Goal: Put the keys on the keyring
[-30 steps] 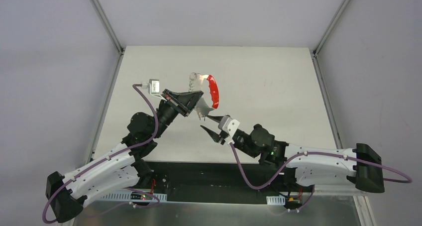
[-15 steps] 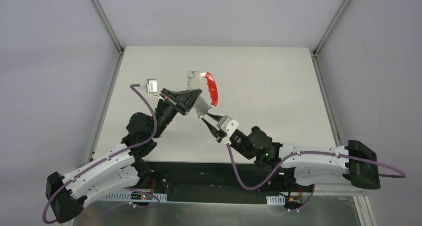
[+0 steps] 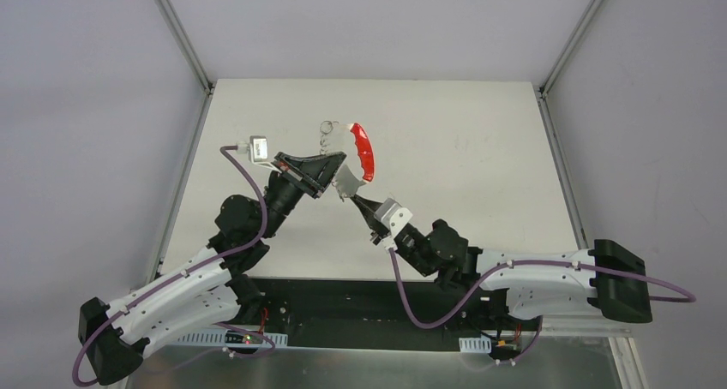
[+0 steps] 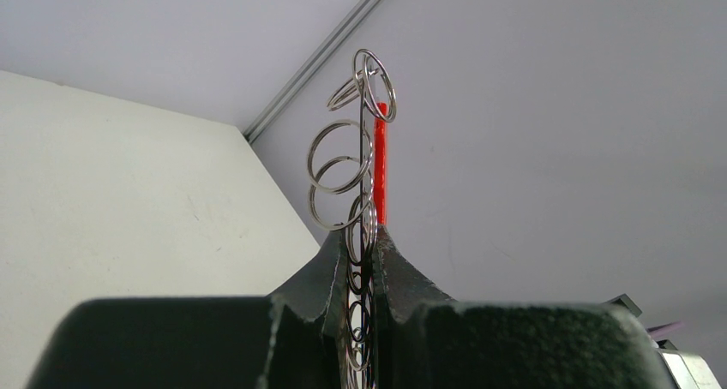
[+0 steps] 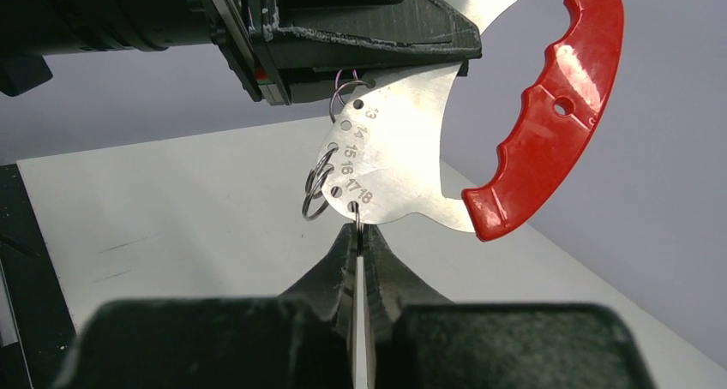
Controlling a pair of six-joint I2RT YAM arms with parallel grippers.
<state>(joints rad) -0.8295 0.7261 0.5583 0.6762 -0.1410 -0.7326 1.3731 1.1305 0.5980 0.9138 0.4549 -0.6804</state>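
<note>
The keyring is a flat silver plate [image 5: 403,149] with a red crescent-shaped handle [image 5: 549,115] and small wire rings [image 5: 315,188] through its numbered holes. My left gripper [image 4: 370,235] is shut on the plate edge-on, holding it in the air, and the rings [image 4: 339,162] and the red handle [image 4: 380,175] stick up past its tips. My right gripper [image 5: 357,228] sits just under the plate's lowest hole, shut on the thin ring hanging there. From above, the two grippers [image 3: 336,171] [image 3: 356,199] meet at the plate [image 3: 347,182]. The keys are out of view.
The white table [image 3: 463,149] lies under both arms, with grey walls and metal corner posts [image 3: 180,38] around it. The arms' bases stand on the dark strip at the near edge [image 3: 343,295].
My right gripper moved up to the plate's lower edge and closed from half open to shut on a ring. The left gripper and keyring shifted slightly.
</note>
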